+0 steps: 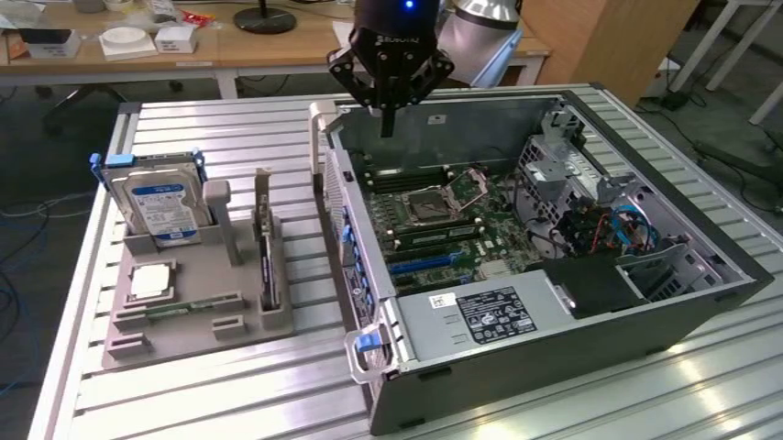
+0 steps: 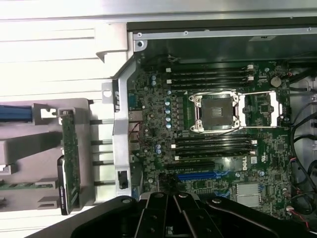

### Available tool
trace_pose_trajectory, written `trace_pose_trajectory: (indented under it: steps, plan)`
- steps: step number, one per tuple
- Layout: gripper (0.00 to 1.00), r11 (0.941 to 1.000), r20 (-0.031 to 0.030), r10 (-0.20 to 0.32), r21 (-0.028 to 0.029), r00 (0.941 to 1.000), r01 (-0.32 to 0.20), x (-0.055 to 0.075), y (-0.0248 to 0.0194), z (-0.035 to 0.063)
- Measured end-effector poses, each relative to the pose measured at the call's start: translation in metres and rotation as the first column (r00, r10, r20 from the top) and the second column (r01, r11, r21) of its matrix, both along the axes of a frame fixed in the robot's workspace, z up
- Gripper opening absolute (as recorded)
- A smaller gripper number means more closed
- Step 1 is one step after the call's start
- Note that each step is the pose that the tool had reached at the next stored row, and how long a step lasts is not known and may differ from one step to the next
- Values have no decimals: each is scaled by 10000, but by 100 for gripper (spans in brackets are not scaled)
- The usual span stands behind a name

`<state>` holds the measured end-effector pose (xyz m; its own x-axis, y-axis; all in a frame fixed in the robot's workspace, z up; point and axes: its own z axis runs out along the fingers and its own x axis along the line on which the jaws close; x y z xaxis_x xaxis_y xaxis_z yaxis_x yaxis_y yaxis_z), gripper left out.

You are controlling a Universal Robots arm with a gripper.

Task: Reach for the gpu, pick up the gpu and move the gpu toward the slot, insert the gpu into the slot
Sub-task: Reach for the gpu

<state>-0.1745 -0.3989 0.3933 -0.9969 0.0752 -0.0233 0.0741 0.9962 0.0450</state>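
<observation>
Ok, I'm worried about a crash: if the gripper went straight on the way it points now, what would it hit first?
Probably the green motherboard inside the open case, near its blue connector, though depth is hard to judge. The gripper, shut and empty, is not over the gpu.

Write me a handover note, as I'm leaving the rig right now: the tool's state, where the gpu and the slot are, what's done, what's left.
Tool: shut, empty, hanging over the far end of the open computer case.
Gpu: upright in the grey holder, on the exterior view's left of the case, untouched.
Slot: black, on the motherboard beside the blue connector, empty.
Done: nothing that shows.
Left: the reach, pick-up, carry and insertion.
</observation>
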Motion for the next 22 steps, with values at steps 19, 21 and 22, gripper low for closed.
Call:
trace_pose_trajectory:
  steps: [19, 21, 22]
  plan:
    - [10, 10000, 0, -1, 0, 10000, 1, -403, 0, 0]
    - [10, 10000, 0, -1, 0, 10000, 1, -445, 0, 0]
    - [10, 10000, 0, -1, 0, 10000, 1, -466, 0, 0]
